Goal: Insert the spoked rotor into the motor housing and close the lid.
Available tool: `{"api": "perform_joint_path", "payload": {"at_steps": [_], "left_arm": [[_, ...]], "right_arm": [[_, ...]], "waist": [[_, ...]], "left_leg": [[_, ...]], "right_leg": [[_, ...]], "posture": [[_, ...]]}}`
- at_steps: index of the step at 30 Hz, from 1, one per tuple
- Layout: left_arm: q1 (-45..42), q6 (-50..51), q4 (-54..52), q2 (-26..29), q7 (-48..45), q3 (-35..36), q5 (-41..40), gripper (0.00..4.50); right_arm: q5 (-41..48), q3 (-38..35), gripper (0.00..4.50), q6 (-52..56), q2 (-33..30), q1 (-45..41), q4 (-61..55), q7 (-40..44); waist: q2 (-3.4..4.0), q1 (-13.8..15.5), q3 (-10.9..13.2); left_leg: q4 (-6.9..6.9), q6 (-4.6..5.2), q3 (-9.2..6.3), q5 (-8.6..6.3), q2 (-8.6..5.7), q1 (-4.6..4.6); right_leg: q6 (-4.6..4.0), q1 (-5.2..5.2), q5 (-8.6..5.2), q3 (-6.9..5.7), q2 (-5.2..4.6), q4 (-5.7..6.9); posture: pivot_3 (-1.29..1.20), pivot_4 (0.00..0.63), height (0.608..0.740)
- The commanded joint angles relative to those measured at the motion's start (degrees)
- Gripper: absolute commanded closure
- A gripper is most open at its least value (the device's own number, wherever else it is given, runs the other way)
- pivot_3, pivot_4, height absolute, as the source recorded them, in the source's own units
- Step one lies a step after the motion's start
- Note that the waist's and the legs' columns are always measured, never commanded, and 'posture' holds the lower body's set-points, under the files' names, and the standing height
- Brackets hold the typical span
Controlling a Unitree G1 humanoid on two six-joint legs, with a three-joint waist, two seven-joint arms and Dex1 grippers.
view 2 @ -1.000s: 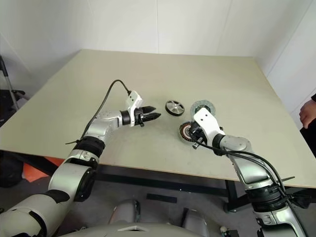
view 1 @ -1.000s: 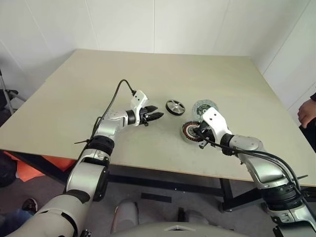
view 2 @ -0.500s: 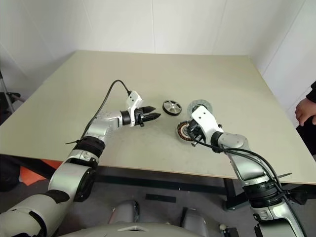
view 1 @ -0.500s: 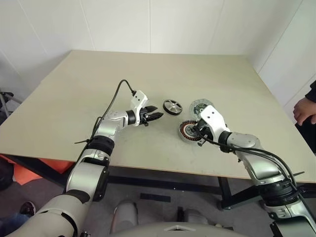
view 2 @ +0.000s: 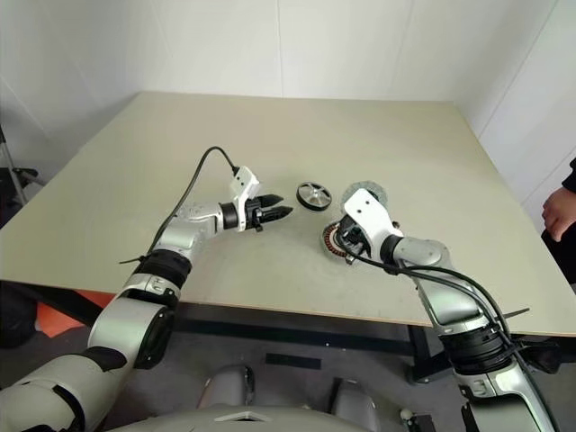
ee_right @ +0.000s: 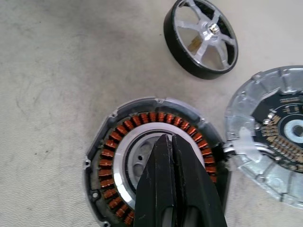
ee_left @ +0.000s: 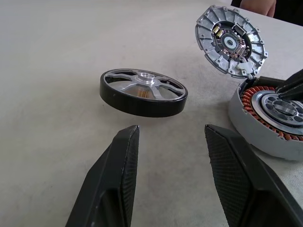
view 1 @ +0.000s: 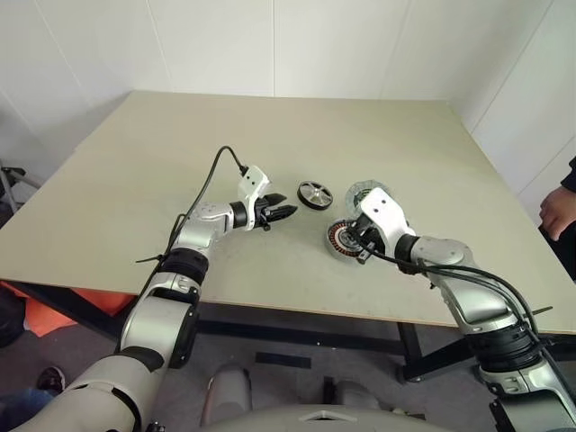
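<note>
Rotor, spoked (view 1: pixel 315 194), lies flat on the bench (view 1: pixel 126 180) in my head view, just left of the motor housing (view 1: pixel 342 241) and a little farther back. I see the lid (view 1: pixel 362 193) behind the housing, touching its far edge. My left tool (view 1: pixel 286 212) hovers left of the housing, short of the rotor, holding nothing. My right tool (view 1: pixel 358 239) sits over the housing. A person's hand (view 1: pixel 557 211) shows far to the housing's right, off the bench edge.

From the left wrist, I see both fingers (ee_left: pixel 124 165) spread to a moderate gap with only bare bench between them. The rotor (ee_left: pixel 143 92) lies beyond them; the housing (ee_left: pixel 270 118) sits beside it, copper windings up, and the lid (ee_left: pixel 231 41) leans at the housing's far rim, inner side showing.

From the right wrist, my fingers (ee_right: pixel 163 179) are pressed together, tips over the housing's (ee_right: pixel 142 142) silvery hub. I cannot tell if they touch it. The rotor (ee_right: pixel 201 38) lies apart from the housing; the lid (ee_right: pixel 274 137) overlaps its rim.
</note>
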Motion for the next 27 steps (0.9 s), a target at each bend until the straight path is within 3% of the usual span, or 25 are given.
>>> {"api": "perform_joint_path", "payload": {"at_steps": [1, 9, 27], "left_arm": [[-0.9, -1.1, -0.7, 0.5, 0.2, 0.1, -0.5, 2.16], [-0.7, -1.3, -0.2, 1.0, 0.7, 0.3, -0.5, 2.16], [-0.9, -1.8, 1.0, 1.0, 1.3, 0.1, -0.4, 2.16]], "right_arm": [[0.9, 0.0, 4.46, -0.2, 2.1, 0.7, 2.8, -0.3], [-0.6, -1.1, 4.46, -1.2, 2.0, -0.4, 4.8, -1.7], [0.1, -2.0, 4.46, 0.4, -0.6, -3.4, -2.2, -1.0]], "waist": [[0.00, 0.0, 0.0], [-0.05, -0.1, 0.0], [-0.04, 0.0, 0.0]], "left_leg": [[0.00, 0.00, 0.00, 0.00, 0.00, 0.00], [0.00, -0.02, 0.01, 0.00, -0.01, 0.42], [-0.04, -0.01, 0.00, 0.00, -0.01, 0.01]], "right_leg": [[0.00, 0.01, 0.00, 0.00, 0.00, 0.00], [0.04, 0.41, -0.02, 0.03, -0.01, 0.00], [0.03, 0.00, -0.01, 0.01, 0.00, -0.02]], "posture": [[0.00, 0.000, 0.740], [0.00, 0.000, 0.740], [0.00, 0.000, 0.740]]}}
